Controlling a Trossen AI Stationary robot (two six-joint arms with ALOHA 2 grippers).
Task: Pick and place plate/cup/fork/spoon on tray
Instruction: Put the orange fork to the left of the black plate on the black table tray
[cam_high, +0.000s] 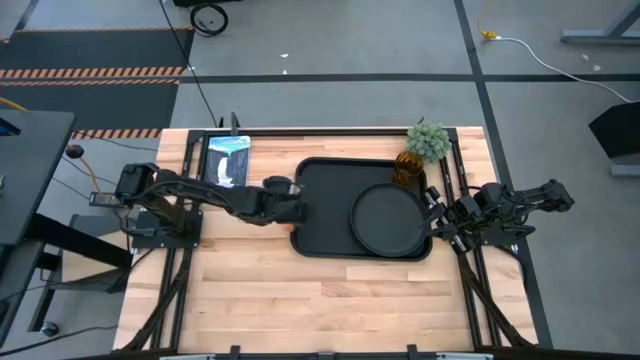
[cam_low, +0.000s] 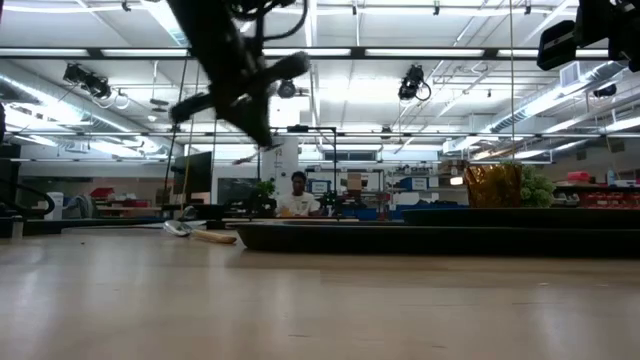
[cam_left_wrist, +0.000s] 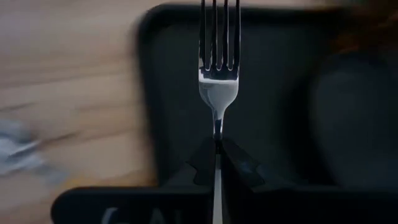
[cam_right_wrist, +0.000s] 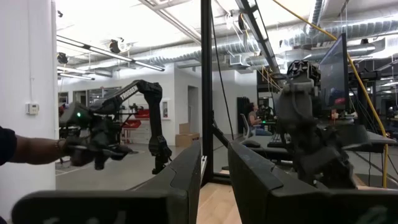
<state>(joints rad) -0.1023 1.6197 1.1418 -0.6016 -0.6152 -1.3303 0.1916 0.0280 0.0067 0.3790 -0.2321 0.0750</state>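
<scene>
The black tray (cam_high: 325, 195) lies mid-table with the round black plate (cam_high: 388, 220) in its right half. The amber cup (cam_high: 407, 168) stands at the tray's far right corner beside a small green plant (cam_high: 428, 140). My left gripper (cam_high: 300, 212) is above the tray's left edge, shut on the fork (cam_left_wrist: 217, 74), whose tines point out over the tray (cam_left_wrist: 174, 93). The spoon (cam_low: 190, 232) lies on the table just left of the tray. My right gripper (cam_high: 435, 215) is open and empty at the tray's right edge, next to the plate. My left gripper pinches the fork's silver neck (cam_left_wrist: 217, 134), just behind the tine head, between its two fingers (cam_left_wrist: 239, 165). The fork runs along the fingers and its tines stick straight out past their tips. It is lifted clear above the tray's left edge. Its handle runs back between the fingers.
A book or magazine lies at the table's far left. Bare wood spreads along the whole near half of the table. Black frame rails run down both table sides. A person sits far off in the room (cam_low: 297, 195), and a person's arm (cam_right_wrist: 31, 149) shows beyond the table.
</scene>
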